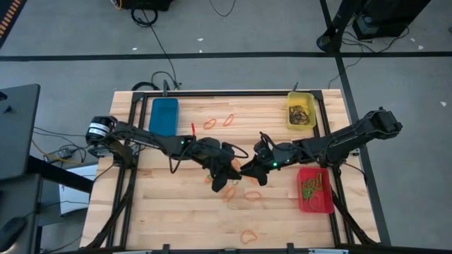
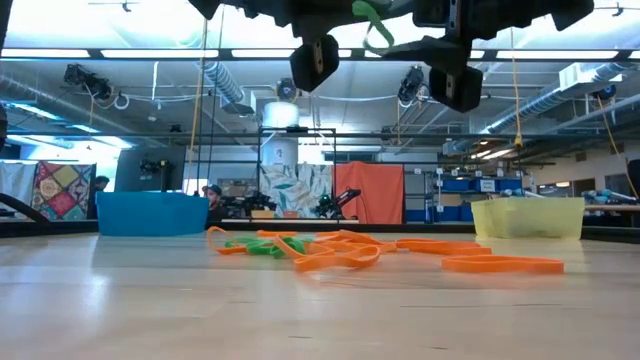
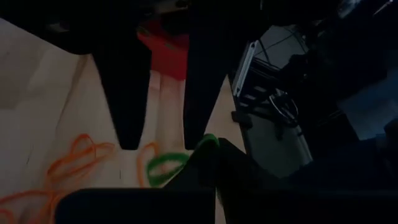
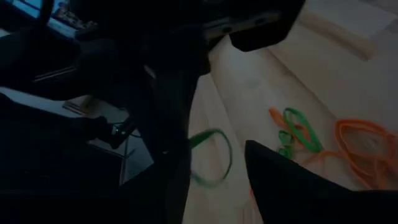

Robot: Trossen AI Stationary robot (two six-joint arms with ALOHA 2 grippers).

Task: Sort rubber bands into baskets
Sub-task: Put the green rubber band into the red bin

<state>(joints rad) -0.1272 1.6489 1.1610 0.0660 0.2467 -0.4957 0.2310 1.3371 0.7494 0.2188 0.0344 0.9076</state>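
My two grippers meet above the middle of the table. My left gripper is shut on a green rubber band, which hangs high above the wood. My right gripper is open, and its two fingers stand on either side of the band's loop. More orange and green rubber bands lie loose on the table below. The blue basket stands far left, the yellow basket far right and the red basket near right. My left gripper holds one end of the green band in its shut fingers. The band is lifted clear of the table, and its loop hangs free beside them. My right gripper has the loop between its open fingers; I cannot tell whether a finger touches it.
Orange bands lie near the far edge, under the grippers and near the front edge. The yellow and red baskets hold bands. Black frame rails run along the table's sides and far edge.
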